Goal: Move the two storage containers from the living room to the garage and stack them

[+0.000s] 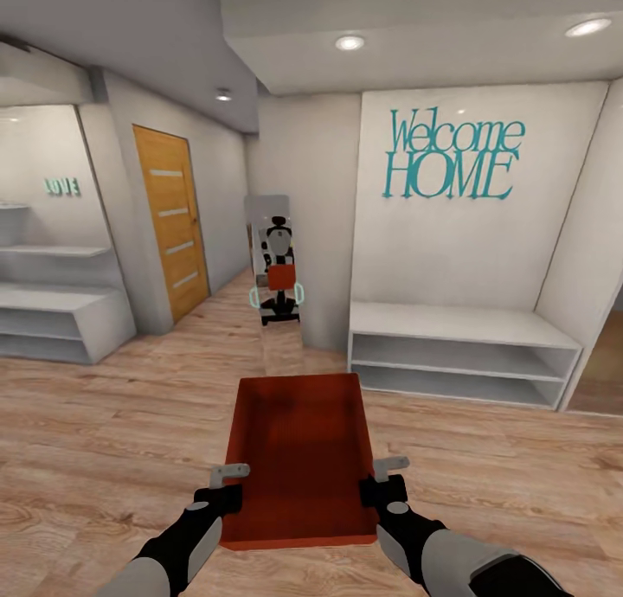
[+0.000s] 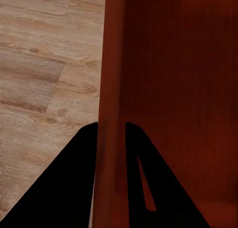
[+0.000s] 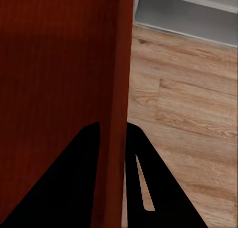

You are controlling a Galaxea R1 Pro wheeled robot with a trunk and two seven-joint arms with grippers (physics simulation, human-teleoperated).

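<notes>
Between the two arms, in front of the robot's trunk, an orange-red rectangular topless storage container (image 1: 299,454) hangs above the light wood plank floor (image 1: 104,441). The left claw (image 1: 227,486) is clamped on the container's left wall, and the left wrist view shows that wall (image 2: 111,89) running between the two dark fingers (image 2: 74,188), one outside and one inside the bin. The right claw (image 1: 385,480) grips the right wall in the same way; in the right wrist view the wall (image 3: 116,89) passes between its dark fingers (image 3: 163,188), with plank flooring beside it.

Ahead stands a white wall with teal "Welcome HOME" lettering (image 1: 454,156), a low white open shelf unit (image 1: 459,355) beneath it, and a tall narrow mirror (image 1: 277,272) that reflects the robot with the red bin. A tan wooden door (image 1: 171,221) sits in the wall at the left of the head view.

As a judgement, the task is in its early part: one container is lifted and being carried through a wood-floored hallway, with no concrete garage floor in sight. Reaching the garage, setting this bin down, fetching the second and stacking it all appear left to do.
</notes>
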